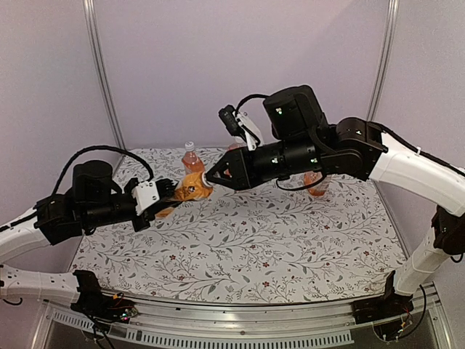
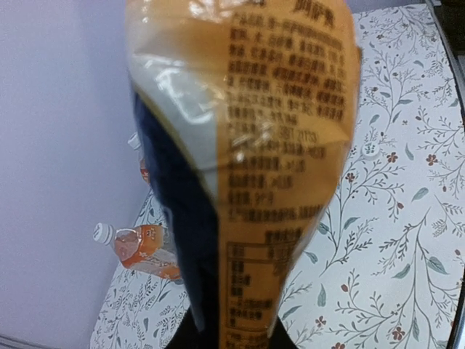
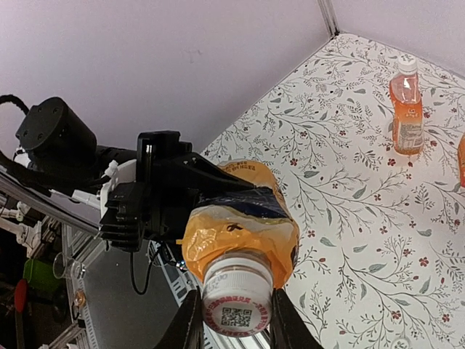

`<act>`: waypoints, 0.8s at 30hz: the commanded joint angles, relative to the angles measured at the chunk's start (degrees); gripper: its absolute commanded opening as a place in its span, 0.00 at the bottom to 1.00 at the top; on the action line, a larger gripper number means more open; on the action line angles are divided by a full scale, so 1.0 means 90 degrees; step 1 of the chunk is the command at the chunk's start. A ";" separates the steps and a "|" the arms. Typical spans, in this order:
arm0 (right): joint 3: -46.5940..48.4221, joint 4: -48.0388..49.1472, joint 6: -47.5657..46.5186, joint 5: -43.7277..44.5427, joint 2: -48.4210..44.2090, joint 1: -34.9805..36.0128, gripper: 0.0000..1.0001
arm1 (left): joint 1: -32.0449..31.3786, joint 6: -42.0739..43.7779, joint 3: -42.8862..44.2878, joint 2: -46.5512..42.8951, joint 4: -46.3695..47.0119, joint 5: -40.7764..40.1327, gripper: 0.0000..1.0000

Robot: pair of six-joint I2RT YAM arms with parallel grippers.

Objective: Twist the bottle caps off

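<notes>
So that its small round white plastic screw cap point(image 3: 237, 297) faces the right gripper point(image 1: 210, 178), the orange-labelled soft plastic pouch point(image 1: 191, 190) is held aloft, tipped sideways, in the tightly shut left gripper point(image 1: 163, 199). The right gripper's jaws pinch the cap from both sides, seemingly ready to twist.

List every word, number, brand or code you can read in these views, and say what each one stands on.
No text can be quoted as it reads.
Orange label of the held pouch: dense columns of dark print, too blurred to read.
White cap of that pouch: a QR code and a ring of red print, too small to read.
Standing bottle at the back: label print too small to read.
</notes>
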 commanded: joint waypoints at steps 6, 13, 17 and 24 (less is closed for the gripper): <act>-0.0347 -0.0877 -0.3499 -0.0872 -0.0242 0.0101 0.00 | -0.0047 -0.0286 0.0002 -0.0176 -0.1175 0.2000 0.00; -0.0692 -0.1596 -0.6001 -0.0552 -0.0755 0.0405 0.00 | -0.0047 -0.0542 -0.0044 -0.0186 -0.1690 0.2679 0.00; -0.0820 -0.1682 -0.6876 -0.0541 -0.1026 0.0465 0.00 | -0.0047 -0.0591 -0.0066 -0.0177 -0.1768 0.2779 0.00; -0.0297 -0.2379 -0.8523 -0.0196 -0.0961 0.0538 0.00 | -0.0047 -0.0871 -0.0054 -0.0076 -0.2045 0.3508 0.00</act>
